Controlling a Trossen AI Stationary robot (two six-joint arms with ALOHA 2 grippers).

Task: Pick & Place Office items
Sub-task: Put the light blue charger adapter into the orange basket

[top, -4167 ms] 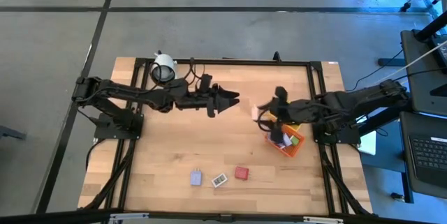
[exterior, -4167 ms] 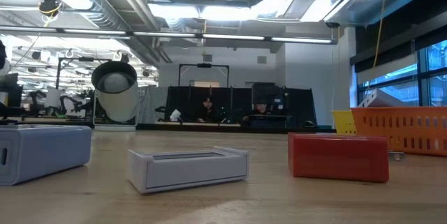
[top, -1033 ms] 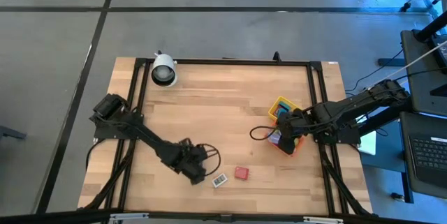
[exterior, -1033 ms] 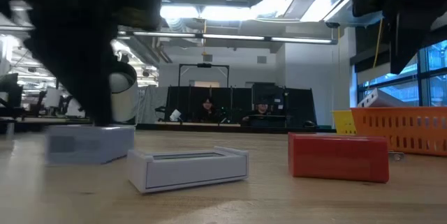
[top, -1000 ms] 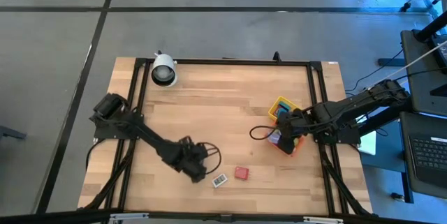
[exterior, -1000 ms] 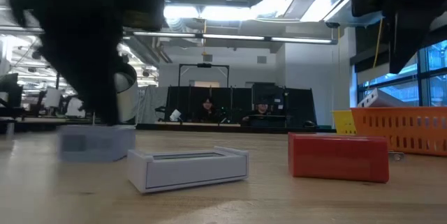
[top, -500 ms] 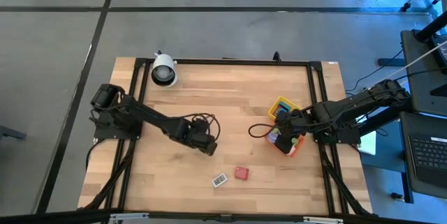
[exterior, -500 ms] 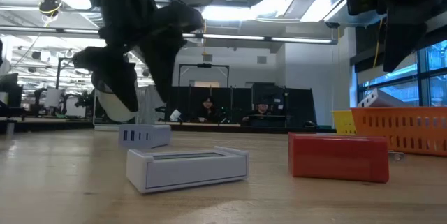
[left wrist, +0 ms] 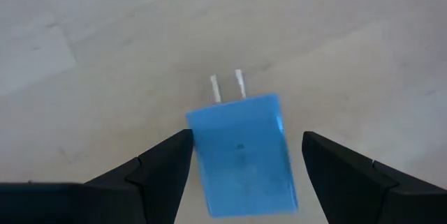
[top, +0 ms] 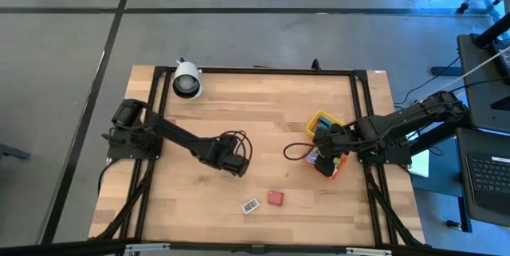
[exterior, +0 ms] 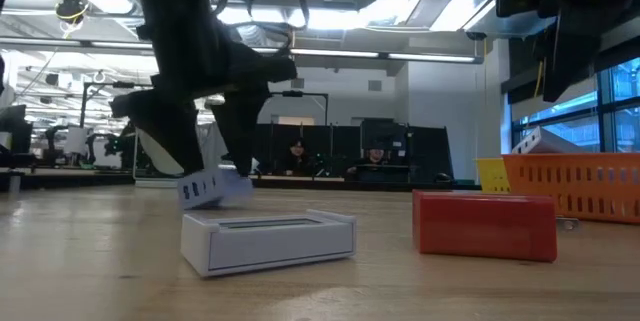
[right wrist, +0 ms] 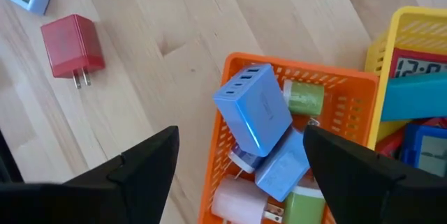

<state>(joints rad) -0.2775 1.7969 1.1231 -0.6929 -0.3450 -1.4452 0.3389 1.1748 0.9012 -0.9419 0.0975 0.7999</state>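
A small blue charger block (left wrist: 241, 158) with two metal prongs (left wrist: 227, 88) sits between the fingers of my left gripper (top: 237, 166), which is open around it over the middle of the table. In the low view the block (exterior: 212, 189) shows tilted under the dark fingers. My right gripper (top: 323, 151) hangs open above the orange bin (right wrist: 328, 77); nothing is between its fingers (right wrist: 143, 165). Blue, green and pink pieces lie in that bin. A red charger (top: 276, 198) and a flat pale piece (top: 250, 206) lie flat on the wood near the front edge. My left gripper has the blue charger's body between its two open fingers, on two opposite sides (left wrist: 195, 158). The fingers slant down from above. The prongs point away from the gripper toward the wood. The block sits tilted on the table.
A yellow bin (top: 323, 120) stands against the orange one at the right. A white cylinder with a dark face (top: 187, 80) stands at the far left corner. Bare wood lies between the left gripper and the bins. People sit in the room beyond the table.
My left gripper has pushed the blue charger from near the front edge toward the table's middle, going far and slightly right, and has rolled about its own axis. The charger has stayed on the wood, turned with it and now sits tilted.
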